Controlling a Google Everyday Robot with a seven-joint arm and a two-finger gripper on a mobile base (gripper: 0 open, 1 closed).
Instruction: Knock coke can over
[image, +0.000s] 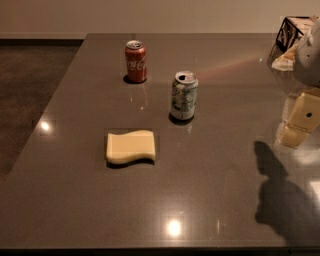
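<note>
Two cans upright: coke can, silver can | glossy grey table | claw probably right edge, grip unclear

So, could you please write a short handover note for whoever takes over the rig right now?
Gripper: at the right edge of the camera view, over the right side of the table, touching neither can.
Coke can: upright, far side of the table, left of centre.
Silver-and-green can: upright, nearer and to the right of the coke can, roughly between it and the gripper.
Yellow sponge: flat, in front of both cans.
Done: nothing yet; the coke can is not knocked over.
Left: bring the gripper across, probably around the silver-and-green can, and tip the coke can.
</note>
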